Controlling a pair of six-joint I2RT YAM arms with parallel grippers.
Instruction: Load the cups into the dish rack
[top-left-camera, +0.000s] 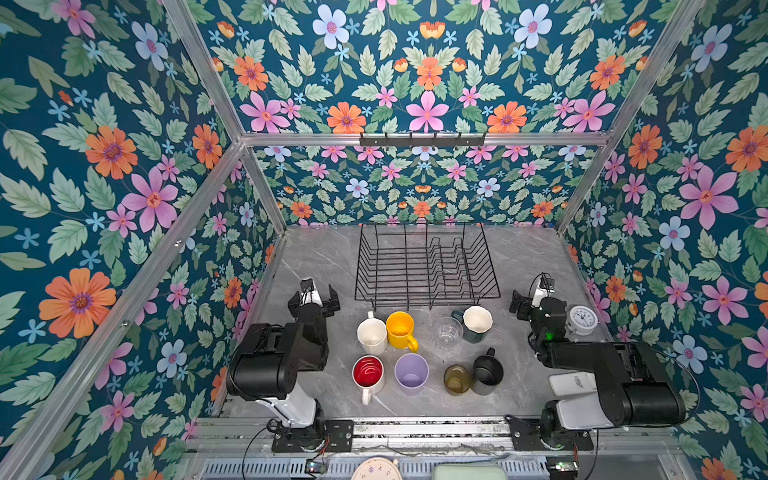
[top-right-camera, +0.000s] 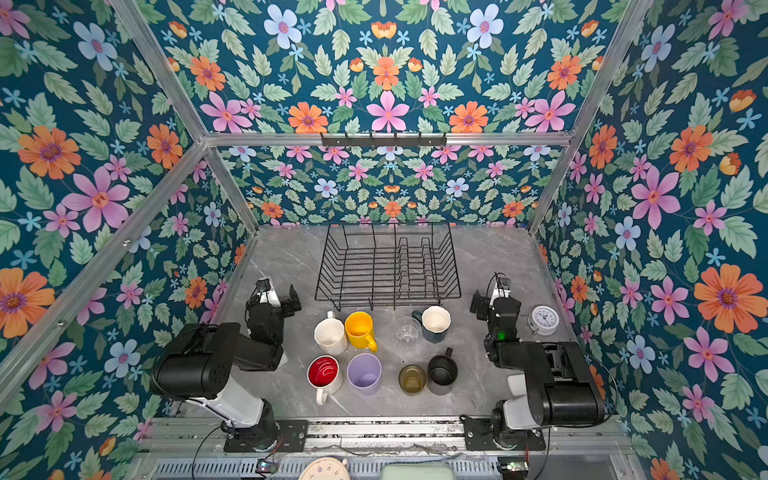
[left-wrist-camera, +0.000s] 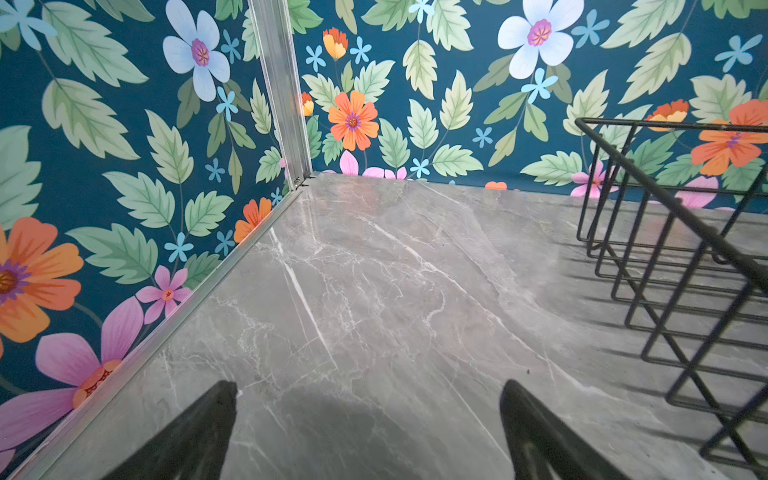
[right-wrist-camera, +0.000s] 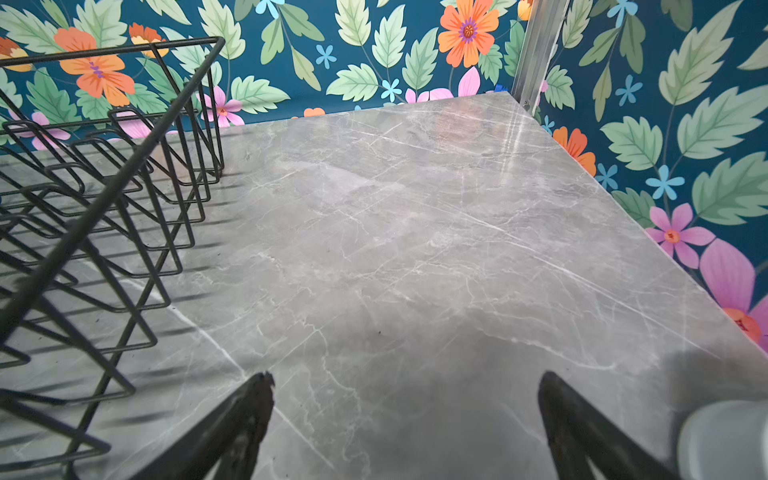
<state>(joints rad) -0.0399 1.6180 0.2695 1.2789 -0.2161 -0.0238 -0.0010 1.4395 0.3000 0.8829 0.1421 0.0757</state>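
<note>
The black fingers of the left pincer (left-wrist-camera: 369, 386) fill the near edge of the left wrist view. They are spread wide over the bare grey marbled tabletop (left-wrist-camera: 374, 270) with nothing between them. The right pincer (right-wrist-camera: 407, 376) stands just as wide over the same surface in the right wrist view. Each sits low at one flank of the dish rack (top-left-camera: 424, 270), the left pincer beside its left side and the right pincer beside its right, neither touching the wire. The rack stands at the middle rear of the tabletop, near the back wall, with its upright dividers in its right half. All eight cups stand upright on the tabletop in front of it, in two rows. In both top views the back row, just before the rack's front rim, runs from the white mug (top-left-camera: 372, 336) to the yellow mug (top-left-camera: 400, 329) close beside it. Next come the clear glass (top-left-camera: 448, 332) and the dark green mug (top-left-camera: 477, 320), pale inside. The front row holds the red-lined white mug (top-left-camera: 368, 372), its handle toward the front edge, then the lilac tumbler (top-left-camera: 411, 372) and the amber glass (top-left-camera: 457, 379). The black mug (top-left-camera: 487, 372) stands just beside the amber glass. A small white alarm clock (top-left-camera: 583, 320) stands near the right wall, just beside the right arm.
</note>
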